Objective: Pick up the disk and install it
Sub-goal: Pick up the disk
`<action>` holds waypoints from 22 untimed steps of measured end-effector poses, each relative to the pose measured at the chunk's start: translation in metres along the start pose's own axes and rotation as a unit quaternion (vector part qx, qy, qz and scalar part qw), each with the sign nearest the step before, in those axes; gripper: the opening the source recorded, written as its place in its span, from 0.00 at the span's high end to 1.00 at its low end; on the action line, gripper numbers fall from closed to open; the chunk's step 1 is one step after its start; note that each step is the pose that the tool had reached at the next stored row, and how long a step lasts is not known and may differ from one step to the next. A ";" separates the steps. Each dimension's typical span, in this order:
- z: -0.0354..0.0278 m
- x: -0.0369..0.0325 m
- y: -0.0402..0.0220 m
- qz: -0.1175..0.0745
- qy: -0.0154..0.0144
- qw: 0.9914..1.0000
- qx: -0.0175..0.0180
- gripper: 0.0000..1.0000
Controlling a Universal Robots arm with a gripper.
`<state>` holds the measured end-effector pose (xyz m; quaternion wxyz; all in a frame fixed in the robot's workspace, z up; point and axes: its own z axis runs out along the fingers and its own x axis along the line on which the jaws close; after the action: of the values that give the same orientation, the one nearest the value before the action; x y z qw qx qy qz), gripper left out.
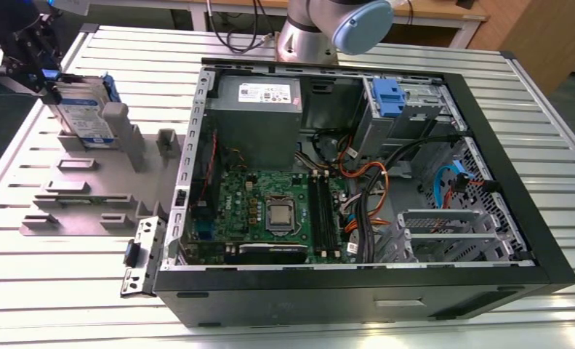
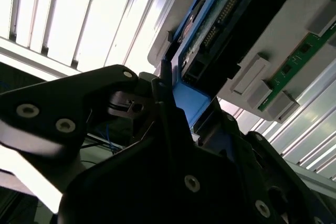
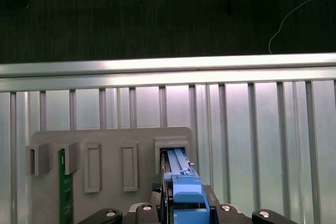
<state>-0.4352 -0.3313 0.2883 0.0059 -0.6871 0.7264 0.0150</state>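
Your claw [image 1: 45, 75], black and two-fingered, was clamped on the disk [image 1: 81, 116], a flat silver hard drive with a white-and-blue label framed by a blue plastic carrier. In the first wrist view the carrier's end sat squeezed between the two fingers [image 3: 167, 203], with no gap on either side. The drive stood upright on its edge at the exterior view's left, its lower part down in a slot of the grey plastic fixture plate [image 1: 83, 200]. That plate lay on the slatted aluminium table [image 1: 64, 291], just beside the open black computer case [image 1: 365, 294]. A narrow green circuit board [image 3: 62, 195] stood in another slot of the plate, well apart from the drive.
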 end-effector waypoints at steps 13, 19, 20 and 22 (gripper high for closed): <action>0.0000 0.0000 0.0000 0.000 0.000 1.000 0.000 0.63; 0.0000 0.0000 0.0000 -0.016 0.000 1.000 0.000 0.63; 0.0000 0.0000 0.0000 -0.016 0.000 1.000 0.000 0.63; 0.0000 0.0000 0.0000 -0.016 0.000 1.000 0.000 0.63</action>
<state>-0.4352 -0.3313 0.2882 0.0055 -0.6983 0.7156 0.0149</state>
